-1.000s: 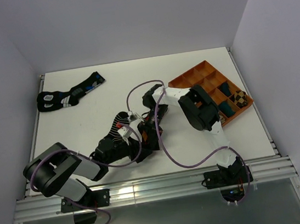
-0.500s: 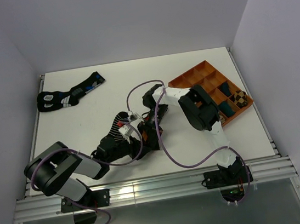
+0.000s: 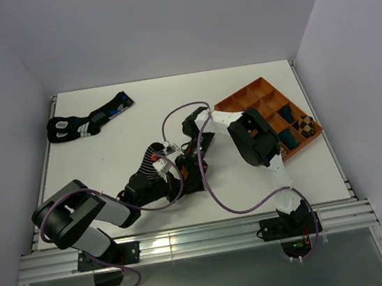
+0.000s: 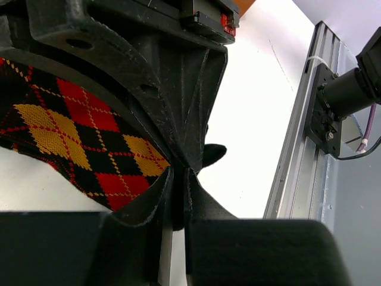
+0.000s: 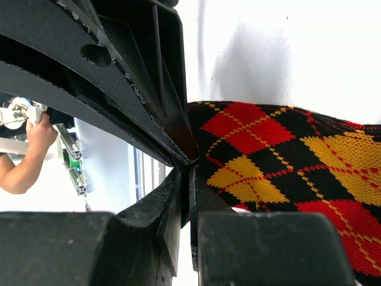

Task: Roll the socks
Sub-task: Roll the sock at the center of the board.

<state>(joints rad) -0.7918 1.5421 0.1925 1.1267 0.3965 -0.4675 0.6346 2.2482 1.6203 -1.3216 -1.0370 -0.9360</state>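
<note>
Two pinches are held on argyle sock [image 4: 89,137] at middle of table [image 3: 107,147]: left gripper [image 4: 177,179] nearly closed on edge, right gripper [image 5: 186,170] clamped tight beside it. Thin bite is taken; fabric may be pulled free mid-roll.

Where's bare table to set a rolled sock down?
Free: far strip of table between the blue-marked socks and the orange tray; near-right patch in front of the tray. Crowded: centre, where left gripper and right gripper pinch the argyle sock.
</note>
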